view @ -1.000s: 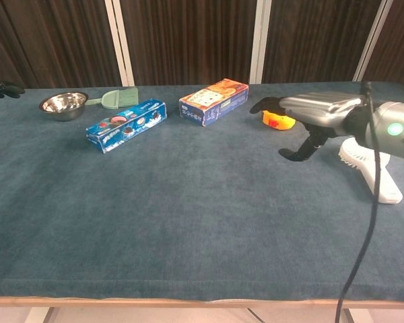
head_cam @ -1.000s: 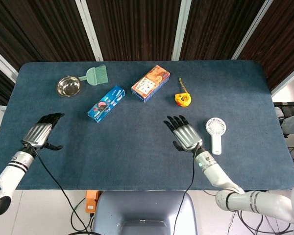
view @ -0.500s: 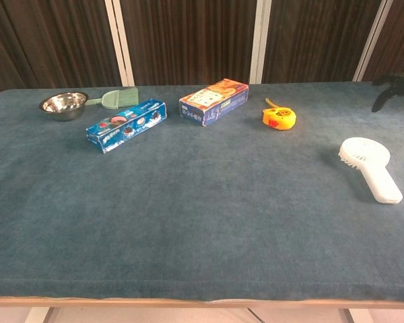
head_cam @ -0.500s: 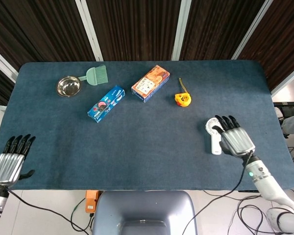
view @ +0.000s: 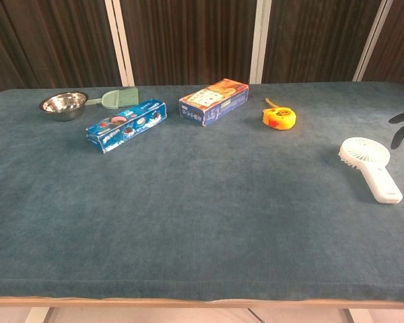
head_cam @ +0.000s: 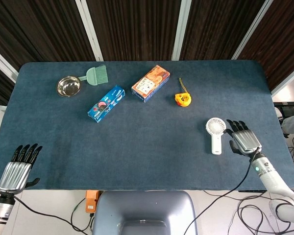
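While my right hand point(head_cam: 243, 141) sits just beside the white handheld fan point(head_cam: 215, 131), its fingers are spread, holding nothing. My left hand point(head_cam: 17, 172) is spread wide too, at the table's point(head_cam: 147, 161) near corner.

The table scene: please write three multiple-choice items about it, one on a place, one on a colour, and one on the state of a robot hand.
1. What lies nearest to the right robot hand?
A. the steel bowl
B. the white handheld fan
C. the blue box

2. What colour is the tape measure?
A. yellow and orange
B. green
C. white

3. How is the right robot hand?
A. gripping the fan
B. pressing on the orange box
C. open, holding nothing

Answers:
1. B: the right robot hand sits just right of the white handheld fan, while the steel bowl and blue box lie far off.
2. A: the tape measure shows yellow and orange in both views.
3. C: its fingers are spread, apart from the fan, with nothing in them.
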Tool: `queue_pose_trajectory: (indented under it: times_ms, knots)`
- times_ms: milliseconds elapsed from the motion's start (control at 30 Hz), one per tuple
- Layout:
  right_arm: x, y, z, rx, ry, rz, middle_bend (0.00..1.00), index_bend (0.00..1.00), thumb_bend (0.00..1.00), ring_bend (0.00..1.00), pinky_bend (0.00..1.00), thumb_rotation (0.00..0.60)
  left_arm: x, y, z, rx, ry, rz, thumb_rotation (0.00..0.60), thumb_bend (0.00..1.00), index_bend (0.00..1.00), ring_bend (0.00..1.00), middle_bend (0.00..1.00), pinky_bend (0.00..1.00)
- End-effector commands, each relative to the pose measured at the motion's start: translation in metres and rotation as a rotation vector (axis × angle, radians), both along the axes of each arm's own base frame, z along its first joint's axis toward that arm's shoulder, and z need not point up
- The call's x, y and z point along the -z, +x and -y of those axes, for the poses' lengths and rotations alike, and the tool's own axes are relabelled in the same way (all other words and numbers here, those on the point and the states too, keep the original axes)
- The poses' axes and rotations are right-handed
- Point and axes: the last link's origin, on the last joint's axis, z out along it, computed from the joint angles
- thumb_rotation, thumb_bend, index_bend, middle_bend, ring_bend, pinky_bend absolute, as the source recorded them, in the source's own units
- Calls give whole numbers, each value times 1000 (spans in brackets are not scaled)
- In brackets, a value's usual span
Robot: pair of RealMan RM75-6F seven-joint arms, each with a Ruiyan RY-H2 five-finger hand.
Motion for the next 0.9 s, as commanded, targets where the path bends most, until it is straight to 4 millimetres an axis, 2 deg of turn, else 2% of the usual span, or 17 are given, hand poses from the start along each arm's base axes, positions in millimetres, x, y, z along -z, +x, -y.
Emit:
queue_pose_trajectory:
  times_ms: [33, 400, 900]
  knots:
    - [10, -4, -1, 3, 21, -11, 0, 304, 626, 0, 0, 600, 0, 0, 0, 2, 0, 1, 600, 77, 0, 0, 57, 35]
    - [26, -9, -6, 6, 61, -18, 0, 305, 626, 0, 0, 600, -2, -1, 0, -6, 5, 7, 600, 76, 0, 0, 57, 35]
    - [25, -6, -1, 5, 55, -8, 0, 285, 626, 0, 0, 600, -4, -3, -1, -13, 3, 12, 600, 77, 0, 0, 57, 35]
